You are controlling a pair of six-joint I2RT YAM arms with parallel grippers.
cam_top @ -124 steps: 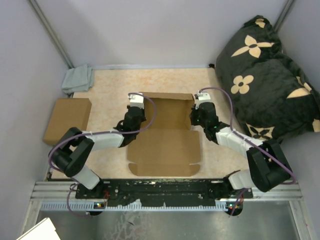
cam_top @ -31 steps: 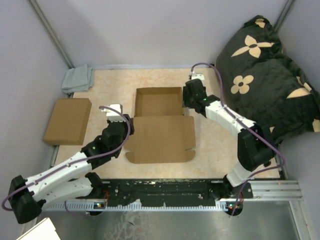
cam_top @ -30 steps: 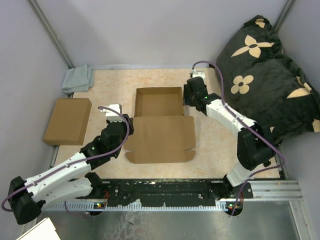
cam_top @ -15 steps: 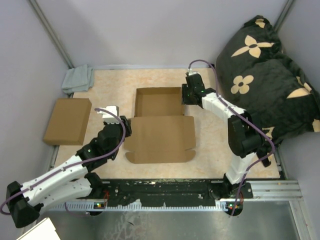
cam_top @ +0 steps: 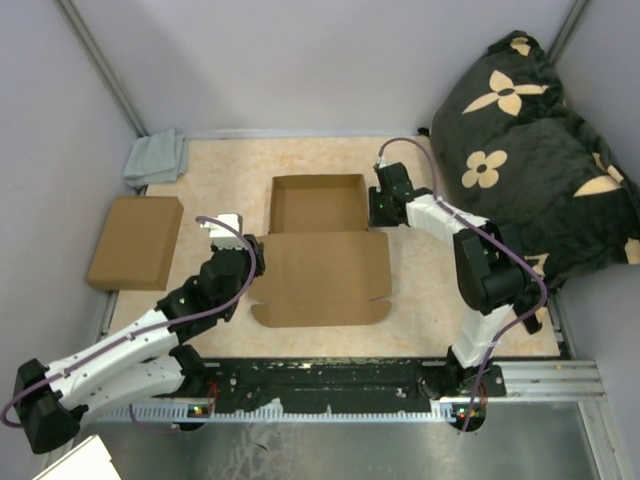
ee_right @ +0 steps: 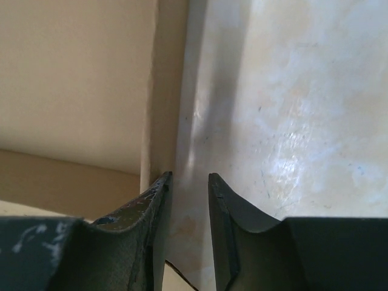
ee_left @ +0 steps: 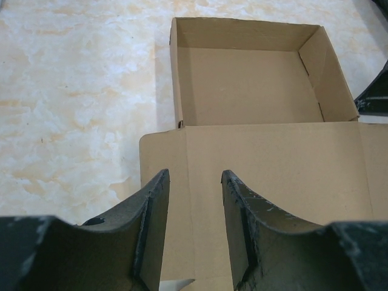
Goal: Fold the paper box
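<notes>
The paper box (cam_top: 320, 275) lies in the middle of the table (cam_top: 210, 175), half formed. Its far part is a shallow open tray with four upright walls. Its near part is a flat lid panel spread toward the arms, with small tabs at its near corners.

The left gripper (ee_left: 193, 224) hovers over the left part of the lid panel. Its jaws are partly open and nothing is between them. The left wrist view cuts off the panel's near edge, and the fingers (ee_left: 154, 224) hide part of the left flap.

The right gripper (ee_right: 188, 206) sits low at the tray's right wall, near the corner where it meets the lid. Its jaws stand only a narrow gap apart, with bare table showing between them, so it pinches nothing. One finger (ee_right: 159, 206) is right against the outside of the wall. Whether it touches the cardboard cannot be told, since the finger covers the wall's lower end. From above, this gripper (cam_top: 383, 208) is a dark shape and its fingers cannot be made out.

A closed cardboard box (cam_top: 135, 240) lies at the table's left edge, with a grey cloth (cam_top: 155, 158) in the far left corner. A black cushion with beige flowers (cam_top: 530, 150) fills the right side, cut off by the frame.
</notes>
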